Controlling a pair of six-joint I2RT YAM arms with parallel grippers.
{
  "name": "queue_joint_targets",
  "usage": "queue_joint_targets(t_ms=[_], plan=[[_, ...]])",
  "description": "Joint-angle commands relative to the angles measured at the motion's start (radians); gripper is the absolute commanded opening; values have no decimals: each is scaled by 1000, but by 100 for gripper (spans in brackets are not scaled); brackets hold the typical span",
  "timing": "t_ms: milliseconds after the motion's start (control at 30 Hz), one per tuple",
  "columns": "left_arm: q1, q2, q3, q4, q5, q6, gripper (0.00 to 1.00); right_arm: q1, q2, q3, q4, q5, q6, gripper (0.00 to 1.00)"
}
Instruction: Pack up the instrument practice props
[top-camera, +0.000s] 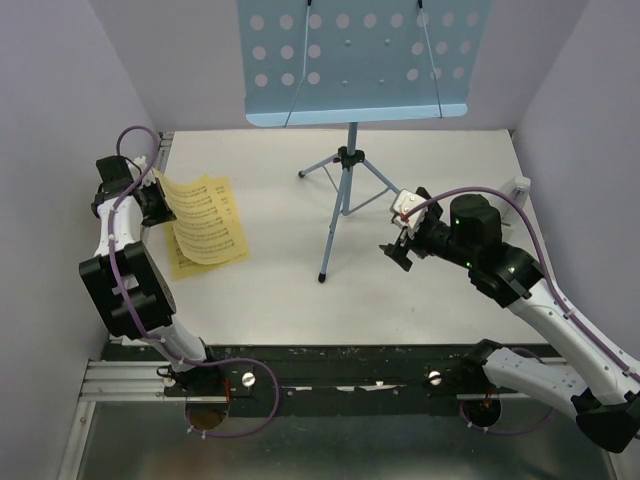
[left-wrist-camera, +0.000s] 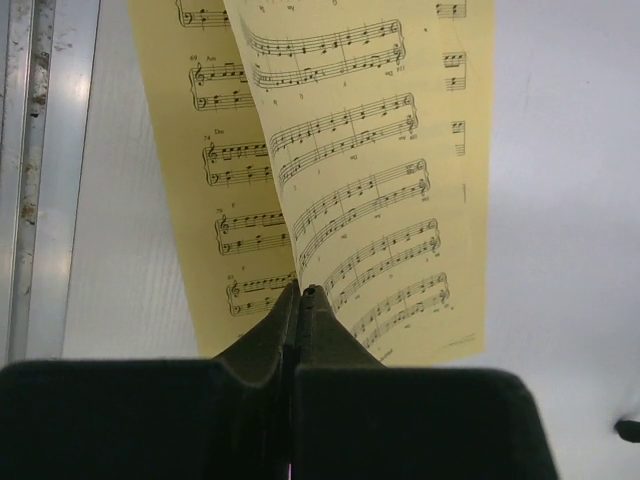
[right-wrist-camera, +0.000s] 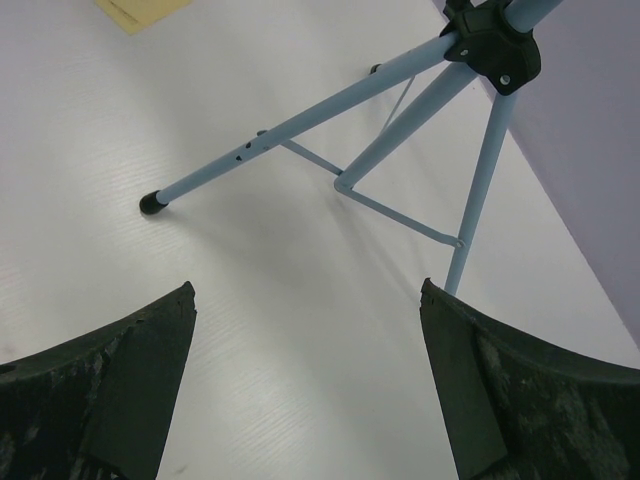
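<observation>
Overhead first. The left claw (top-camera: 158, 203) sits at the left edge of the bench (top-camera: 450, 290), shut on the near-left edge of the yellow pages (top-camera: 208, 232). That edge curls up off the surface while the rest lies flat. The music stand (top-camera: 347, 170) stands upright mid-bench, desk high and tripod legs spread. The right claw (top-camera: 400, 248) hovers just right of the legs, touching nothing. A small whitish piece (top-camera: 521, 186) sits by the right wall.

Left wrist. The left claw (left-wrist-camera: 300, 296) has its tips pressed together on the left edge of the top yellow page, where two sheets overlap. I cannot tell whether it pinches one sheet or both. My worry: the pinch takes only a thin margin of paper, so a quick lift could let it slip out or tear it. If only one sheet is caught, the other will slide off or stay behind.

Right wrist. The right claw (right-wrist-camera: 305, 300) is spread wide and empty above bare bench (right-wrist-camera: 250, 330), with the music stand (right-wrist-camera: 330, 110) legs just ahead. The risk I see is a claw tip or wrist knocking a thin leg on the way in. The stand looks top-heavy and could tip toward the pages.
</observation>
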Motion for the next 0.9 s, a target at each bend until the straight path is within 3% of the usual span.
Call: queue_joint_targets(t_ms=[0,267,567,867], plan=[[8,74,74,-153,21,164,0,-1,-12,-18,12,19,1,100],[6,79,49,-144,88,173,0,-1,-6,-21,18,14,3,100],[6,148,106,-135,-80,270,0,-2,2,-18,18,10,6,100],[4,186,160,-124,-154,305,0,-4,2,-18,13,13,-2,100]])
